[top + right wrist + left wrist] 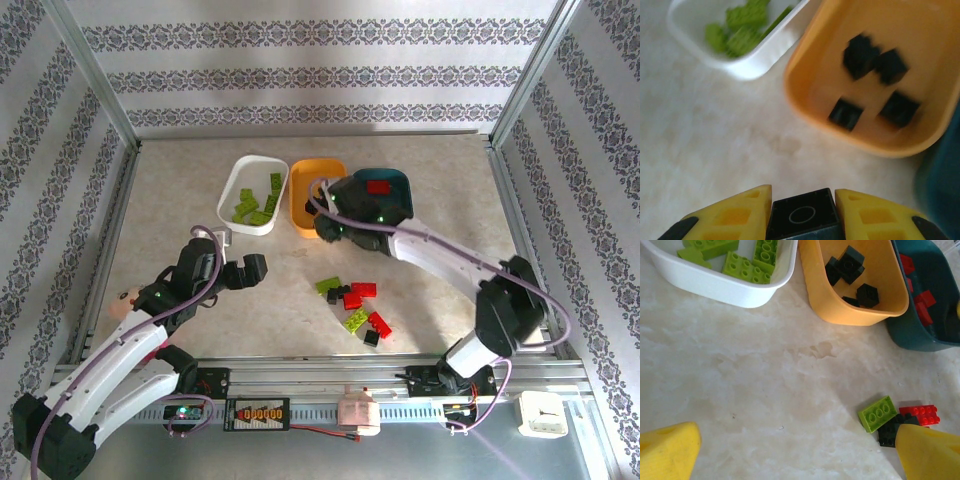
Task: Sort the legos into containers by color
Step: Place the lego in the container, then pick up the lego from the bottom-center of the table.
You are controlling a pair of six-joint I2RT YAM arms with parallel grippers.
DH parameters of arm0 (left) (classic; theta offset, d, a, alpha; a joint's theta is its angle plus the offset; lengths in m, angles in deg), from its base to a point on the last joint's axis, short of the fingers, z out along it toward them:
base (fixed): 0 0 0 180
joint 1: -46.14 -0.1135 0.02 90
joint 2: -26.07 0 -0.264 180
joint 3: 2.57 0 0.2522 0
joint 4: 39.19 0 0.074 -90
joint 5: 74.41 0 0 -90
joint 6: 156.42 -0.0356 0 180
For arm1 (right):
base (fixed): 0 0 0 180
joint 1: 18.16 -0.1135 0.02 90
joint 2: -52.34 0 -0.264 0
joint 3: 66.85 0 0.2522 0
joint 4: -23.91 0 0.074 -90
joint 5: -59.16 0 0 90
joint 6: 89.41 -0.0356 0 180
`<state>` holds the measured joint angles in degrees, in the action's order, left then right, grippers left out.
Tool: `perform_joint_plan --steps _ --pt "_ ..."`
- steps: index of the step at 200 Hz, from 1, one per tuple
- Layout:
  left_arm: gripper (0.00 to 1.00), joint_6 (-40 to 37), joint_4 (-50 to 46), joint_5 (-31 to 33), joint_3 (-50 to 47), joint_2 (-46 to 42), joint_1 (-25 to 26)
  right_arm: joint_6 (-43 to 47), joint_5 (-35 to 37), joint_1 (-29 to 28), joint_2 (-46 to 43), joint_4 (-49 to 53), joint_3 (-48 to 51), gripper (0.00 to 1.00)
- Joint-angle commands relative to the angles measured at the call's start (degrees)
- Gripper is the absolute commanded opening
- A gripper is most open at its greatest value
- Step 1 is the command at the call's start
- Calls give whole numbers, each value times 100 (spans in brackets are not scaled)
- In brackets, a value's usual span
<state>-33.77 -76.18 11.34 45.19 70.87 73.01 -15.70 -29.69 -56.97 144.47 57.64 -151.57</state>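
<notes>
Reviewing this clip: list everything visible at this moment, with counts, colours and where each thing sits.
White plastic tray: one, white, left end of the tray row, holding several lime green bricks.
Orange-yellow plastic tray: one, orange-yellow, middle of the row, holding four black bricks.
Dark teal plastic tray: one, teal, right end of the row, holding red bricks, count unclear.
Loose bricks: about seven, green, red and black, clustered on the marbled table nearer the arms.
Left gripper: one, yellow fingers, open and empty, above the table.
Right gripper: one, yellow fingers, shut on a black brick, at the orange-yellow tray's near edge.
</notes>
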Motion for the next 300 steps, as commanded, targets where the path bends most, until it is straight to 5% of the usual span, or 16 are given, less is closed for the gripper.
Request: perform_joint_plan --steps 1,47,75,96,126,175,222,300 --pt "100 124 329 -223 -90 34 -37 16 -58 251 737 -91 -568 25" --pt "100 129 461 -481 -153 195 -33 -178 281 475 1837 139 -1550 31" --pt "100 113 587 -618 -161 306 -42 -376 258 514 1967 120 -1693 61" --pt "100 92 685 -733 -130 440 -40 -461 202 523 1741 26 -1595 69" --pt "100 -2 808 -1100 -2 796 -37 -514 83 499 1008 -140 -1001 70" --pt "86 -24 1138 -1526 246 1799 323 -578 -26 302 -478 -111 779 68" --pt "100 108 1476 -1436 -19 1751 345 -805 -210 62 -1664 467 2402 68" --pt "100 258 1479 -1181 -272 1638 351 -1684 152 -1165 -1848 760 3097 70"
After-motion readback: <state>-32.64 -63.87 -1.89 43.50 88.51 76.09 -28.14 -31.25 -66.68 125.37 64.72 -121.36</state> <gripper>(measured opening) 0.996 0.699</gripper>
